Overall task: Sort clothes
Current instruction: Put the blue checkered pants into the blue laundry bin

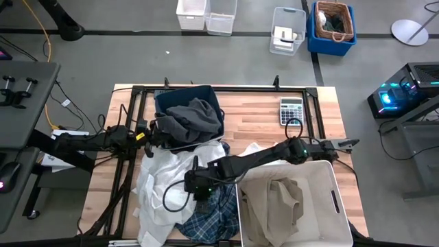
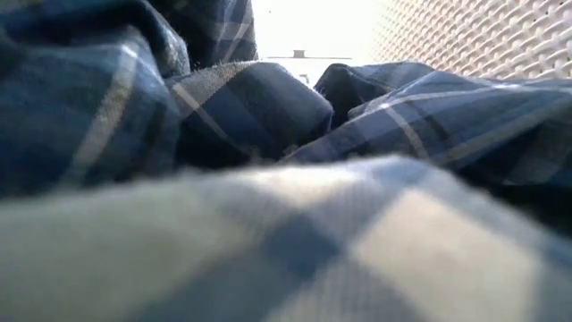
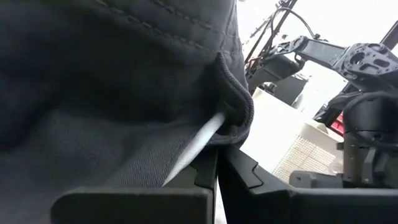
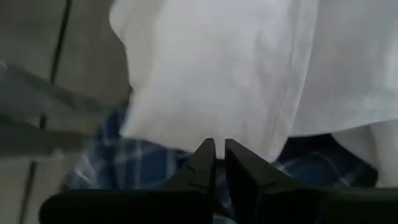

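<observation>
While the pile of clothes lies heaped on the near left part of the table [image 1: 260,113], the right gripper [image 1: 195,184] is down in it, where a white shirt [image 1: 159,180] overlaps a blue-white plaid shirt [image 1: 209,214]. Its wrist view shows the two fingers [image 4: 205,163] drawn nearly together with only a thin slit between them, at the hem of the white shirt [image 4: 217,68], with plaid cloth [image 4: 118,165] underneath. Whether any fabric is actually pinched cannot be told from these views. The position suggests a pick at the topmost layer, so that one garment lifts free of the rest. The left gripper [image 1: 145,134] sits at the near edge of the dark blue bin [image 1: 184,94], its fingers closed on a dark grey garment [image 3: 112,93] that drapes over its camera; in the overhead view that dark grey piece [image 1: 194,118] fills the bin, which suits a dark-colours sorting place. A beige piece [image 1: 278,199] lies in the large white bin [image 1: 336,199] on the near right, apparently the place for light colours. A calculator [image 1: 291,110] lies on the far right of the table, apart from the work. Judged from this layout, sorting is partly done, with the white and plaid shirts outstanding.
</observation>
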You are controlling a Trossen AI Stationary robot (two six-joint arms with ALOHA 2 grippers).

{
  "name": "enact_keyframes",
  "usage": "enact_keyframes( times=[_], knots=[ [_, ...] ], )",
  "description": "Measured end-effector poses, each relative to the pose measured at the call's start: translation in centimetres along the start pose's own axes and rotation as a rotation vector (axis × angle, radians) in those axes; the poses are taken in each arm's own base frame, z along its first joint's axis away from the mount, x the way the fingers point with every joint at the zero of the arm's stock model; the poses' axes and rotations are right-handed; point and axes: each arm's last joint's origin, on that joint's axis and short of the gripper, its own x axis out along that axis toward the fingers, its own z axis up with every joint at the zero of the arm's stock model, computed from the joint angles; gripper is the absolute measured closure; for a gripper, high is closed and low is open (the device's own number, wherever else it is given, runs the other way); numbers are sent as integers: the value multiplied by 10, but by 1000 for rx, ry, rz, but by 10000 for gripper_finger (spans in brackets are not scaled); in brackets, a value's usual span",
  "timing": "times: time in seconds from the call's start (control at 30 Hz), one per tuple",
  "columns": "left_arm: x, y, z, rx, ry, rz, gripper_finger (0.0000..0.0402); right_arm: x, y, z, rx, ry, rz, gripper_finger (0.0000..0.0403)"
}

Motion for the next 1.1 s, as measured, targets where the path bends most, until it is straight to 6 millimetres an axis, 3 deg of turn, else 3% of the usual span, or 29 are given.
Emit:
enact_keyframes(
  times=[0.2,0.47,0.63,0.93,1.03,1.1],
  knots=[
    [0,0,0,0,0,0,401,1,1,-8,-66,75,8,314],
    [0,0,0,0,-1,0,401,22,-4,-22,-148,188,-2,173],
    [0,0,0,0,1,1,401,40,-17,-33,-168,265,-26,129],
    [0,0,0,0,0,0,401,72,-32,-53,-171,380,-142,128],
    [0,0,0,0,0,0,401,74,-36,-59,-182,418,-245,173],
    [0,0,0,0,1,0,401,73,-37,-63,-191,454,-300,241]
  ],
)
